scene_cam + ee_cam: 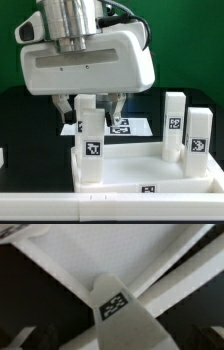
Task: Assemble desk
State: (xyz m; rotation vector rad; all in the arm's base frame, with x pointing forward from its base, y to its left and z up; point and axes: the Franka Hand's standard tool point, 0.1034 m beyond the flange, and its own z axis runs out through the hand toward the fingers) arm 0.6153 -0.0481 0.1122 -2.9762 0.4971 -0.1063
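On the black table, seen from the exterior view, at six o'clock of the frame: one desk panel (150, 165), white, flat, rimmed, lying with its underside up so that the corner sockets face upward to take legs.

Item, leg (92, 140): white post with a black-and-white tag, standing upright in the panel's corner at about eight o'clock of the frame. It stands straight and unsupported, which suggests it is seated in its socket; how deep it sits cannot be told.

Item, two further legs (173, 125) and (199, 135): upright at three o'clock, at the panel's two right-hand corners, one far and one near. Whether both are socketed cannot be told.

Item, gripper (97, 108): hangs directly above the eight o'clock leg, fingers spread wide and apart from the post, holding nothing. The wrist view agrees: the tagged leg (120, 308) rises between the two dark fingertips (30, 338) with a gap on each side, the panel (110, 249) behind it. Placement reads as a release just over a fitted leg.

Item, marker board (125, 126): flat sheet of tags on the table behind the gripper, at twelve o'clock of the panel; part of the rig.

Judged progress: four legs upright, all in view.
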